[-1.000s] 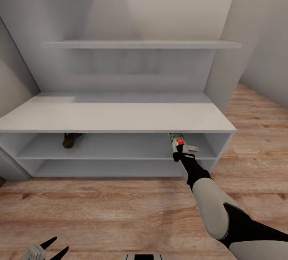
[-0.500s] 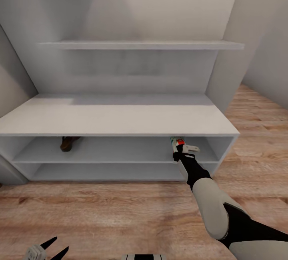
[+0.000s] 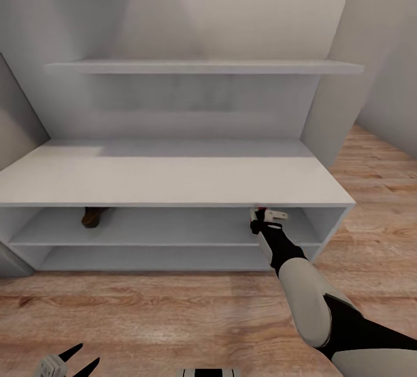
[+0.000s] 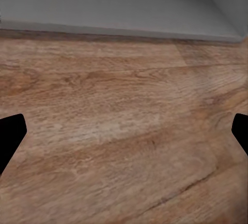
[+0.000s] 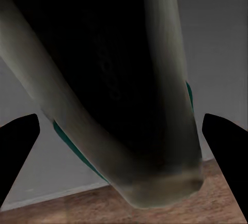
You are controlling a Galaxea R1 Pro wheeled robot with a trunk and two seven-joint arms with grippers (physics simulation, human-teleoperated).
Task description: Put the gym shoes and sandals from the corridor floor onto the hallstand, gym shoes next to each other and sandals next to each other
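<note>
The hallstand point(image 3: 174, 177) stands ahead, light grey, with a low two-tier base and an upper shelf. My right gripper point(image 3: 264, 216) reaches into the right end of the base's upper tier, shut on a gym shoe point(image 3: 262, 209). The top board hides most of the shoe, leaving a red and white bit showing. In the right wrist view the gym shoe point(image 5: 119, 95) looms close between the fingertips point(image 5: 18, 136), pale with green stripes. A dark brown sandal point(image 3: 92, 216) lies on the same tier at the left. Over the corridor floor point(image 4: 124, 131) my left gripper point(image 3: 72, 362) hangs open and empty.
Grey walls close in on both sides of the hallstand. Wood-plank floor runs in front of it and off to the right. The lower tier of the base and the wide top board hold nothing that I can see.
The whole view has shifted, with the hallstand now lower and closer. The gym shoe in my right gripper has slid further under the top board. The left gripper has stayed put.
</note>
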